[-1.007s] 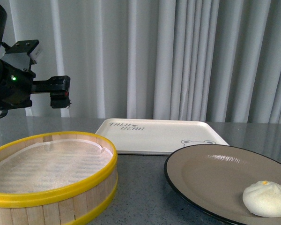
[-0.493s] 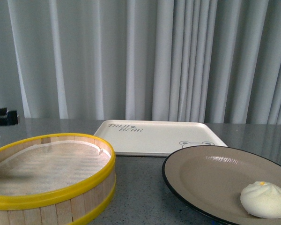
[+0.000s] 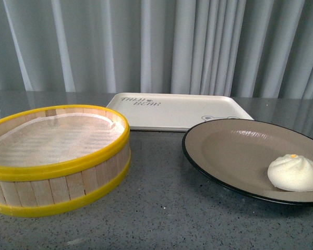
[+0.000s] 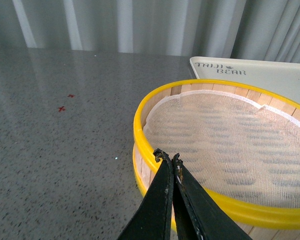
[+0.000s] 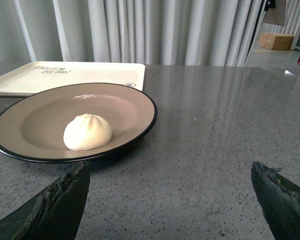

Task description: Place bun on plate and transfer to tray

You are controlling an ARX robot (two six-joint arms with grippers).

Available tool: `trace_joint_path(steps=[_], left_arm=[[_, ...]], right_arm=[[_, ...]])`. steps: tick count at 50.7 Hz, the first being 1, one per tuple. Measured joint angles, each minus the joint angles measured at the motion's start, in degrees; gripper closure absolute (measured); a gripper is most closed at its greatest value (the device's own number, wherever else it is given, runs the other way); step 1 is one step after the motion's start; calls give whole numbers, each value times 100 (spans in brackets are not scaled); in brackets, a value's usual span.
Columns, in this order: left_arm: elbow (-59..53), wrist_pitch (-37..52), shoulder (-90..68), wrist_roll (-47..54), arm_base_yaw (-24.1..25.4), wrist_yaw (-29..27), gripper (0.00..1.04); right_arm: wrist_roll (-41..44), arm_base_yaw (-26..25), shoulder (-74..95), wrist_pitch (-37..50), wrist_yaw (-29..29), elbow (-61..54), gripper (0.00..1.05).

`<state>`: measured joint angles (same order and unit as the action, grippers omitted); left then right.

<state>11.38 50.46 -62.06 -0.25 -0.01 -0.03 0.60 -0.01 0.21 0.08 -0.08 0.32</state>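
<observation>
Spread wide and holding nothing, my right gripper [image 5: 168,167] is hovering on the near side of the plate [image 3: 235,151], where the bun [image 3: 295,172] is already sitting toward the right, so I am judging the first step done. My left gripper [image 4: 169,157] is hanging pinched shut and empty beside the steamer basket [image 4: 140,130]; moving the plate onto the far tray [image 3: 182,112] is what remains.

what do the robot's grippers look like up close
Left gripper: two slim black fingers tapering to scuffed, chipped tips. Right gripper: two broad black wedge-shaped fingers with rough, ragged edges. No cables or markings show; neither arm appears in the front view.
</observation>
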Motion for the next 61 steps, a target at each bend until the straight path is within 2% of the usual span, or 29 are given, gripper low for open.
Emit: trace_joint_path(steps=[19, 22, 26, 41, 61], left_arm=[[-675, -713, 1349, 2, 0, -2, 101], [-861, -485, 1401, 2, 0, 0, 101], [-981, -616, 1561, 2, 0, 0, 101], [-988, -1884, 2990, 2, 0, 0, 101], [-992, -2887, 4061, 2, 0, 0, 101]], right_arm=[[0, 0, 0, 0, 0, 0, 9], [0, 0, 0, 0, 2, 0, 9], [0, 0, 0, 0, 0, 0, 9], [0, 0, 0, 0, 0, 0, 9], [0, 0, 0, 0, 2, 0, 9]])
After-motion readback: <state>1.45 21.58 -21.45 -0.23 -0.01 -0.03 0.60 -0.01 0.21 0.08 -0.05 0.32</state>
